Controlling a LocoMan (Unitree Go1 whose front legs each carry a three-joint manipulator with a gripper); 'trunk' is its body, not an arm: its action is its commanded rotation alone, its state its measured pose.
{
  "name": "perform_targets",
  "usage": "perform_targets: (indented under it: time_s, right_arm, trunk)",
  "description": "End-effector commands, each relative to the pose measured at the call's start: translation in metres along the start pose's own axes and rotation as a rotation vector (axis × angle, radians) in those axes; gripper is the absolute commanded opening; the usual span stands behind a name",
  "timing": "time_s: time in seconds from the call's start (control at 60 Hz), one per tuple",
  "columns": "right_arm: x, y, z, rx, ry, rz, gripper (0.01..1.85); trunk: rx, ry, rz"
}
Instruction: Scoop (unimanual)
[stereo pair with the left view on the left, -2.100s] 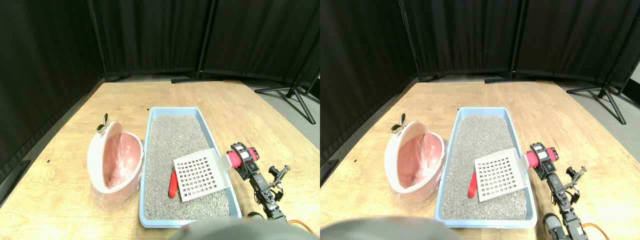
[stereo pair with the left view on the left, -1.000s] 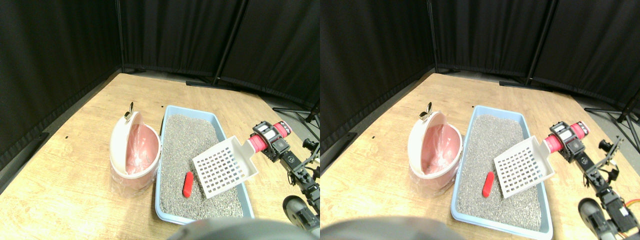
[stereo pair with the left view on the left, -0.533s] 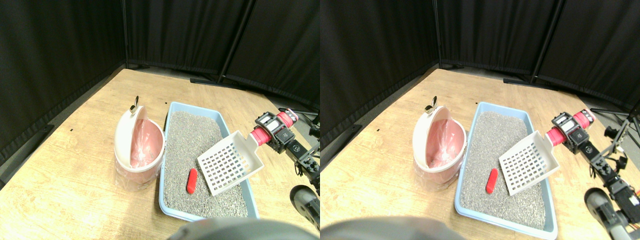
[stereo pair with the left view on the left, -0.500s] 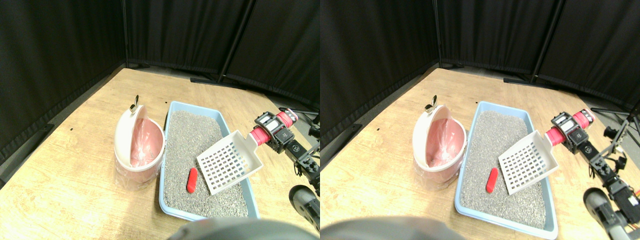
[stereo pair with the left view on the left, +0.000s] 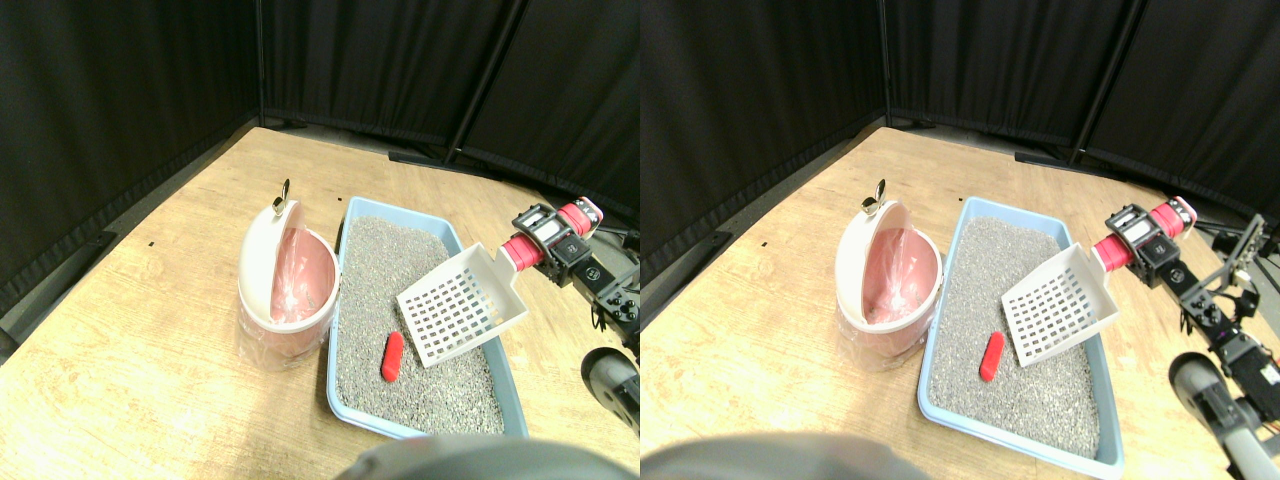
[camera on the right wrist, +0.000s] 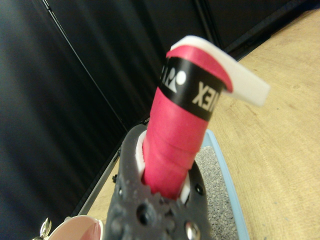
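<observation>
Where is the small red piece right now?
In the stereo pair view, the small red oblong piece lies on the grey litter in the light blue plastic tray, between the pink bin and the white slotted scoop.

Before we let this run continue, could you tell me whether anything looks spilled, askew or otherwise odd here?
Nothing looks spilled or damaged. The grey litter stays inside the blue tray. The red piece lies on the litter, not yet scooped. The right gripper holds the white slotted scoop tilted above the tray. The pink bin stands beside the tray, lid open.
</observation>
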Motion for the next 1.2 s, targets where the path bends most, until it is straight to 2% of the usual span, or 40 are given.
perform_targets:
  time_s: [0.017, 0.133, 0.167, 0.183, 0.2, 0.3, 0.417, 0.567, 0.7, 0.717, 0.867, 0.9, 0.917, 0.983, 1.2]
  right_arm:
    - [0.001, -0.006, 0.006, -0.02, -0.032, -0.03, 0.05]
    - [0.002, -0.009, 0.007, -0.039, -0.026, -0.025, 0.05]
    - [0.002, -0.009, 0.007, -0.043, -0.019, -0.024, 0.05]
    - [0.002, -0.009, 0.006, -0.047, -0.019, -0.025, 0.05]
    - [0.002, -0.01, 0.006, -0.046, -0.019, -0.022, 0.05]
    - [0.001, -0.012, 0.004, -0.03, -0.024, -0.019, 0.05]
    - [0.001, -0.013, 0.001, -0.025, -0.049, -0.015, 0.05]
    - [0.001, -0.013, -0.002, -0.057, -0.027, -0.003, 0.05]
    - [0.0, -0.012, -0.007, -0.095, -0.033, 0.064, 0.05]
    - [-0.001, -0.01, -0.005, -0.091, -0.003, 0.068, 0.06]
    - [-0.003, -0.003, -0.008, -0.126, 0.023, 0.115, 0.05]
    - [-0.004, 0.001, -0.008, -0.125, 0.025, 0.134, 0.05]
    - [-0.005, 0.004, -0.007, -0.129, 0.059, 0.124, 0.05]
    - [-0.005, 0.014, -0.009, -0.132, 0.089, 0.139, 0.05]
    - [-0.002, 0.039, -0.018, -0.093, 0.098, 0.187, 0.05]
  trunk:
    - [-0.009, 0.017, 0.008]
    - [-0.005, 0.001, 0.003]
    - [-0.005, 0.001, 0.003]
    - [-0.006, -0.011, 0.001]
    - [-0.005, -0.013, 0.001]
    - [-0.003, -0.017, -0.002]
    - [-0.004, -0.016, -0.004]
    - [-0.001, -0.018, -0.005]
    - [-0.002, -0.015, -0.006]
    - [-0.002, -0.015, -0.006]
    - [-0.002, -0.013, -0.006]
    - [-0.004, -0.013, -0.008]
    - [-0.004, -0.013, -0.008]
    - [-0.004, -0.011, -0.005]
    - [-0.008, -0.008, 0.005]
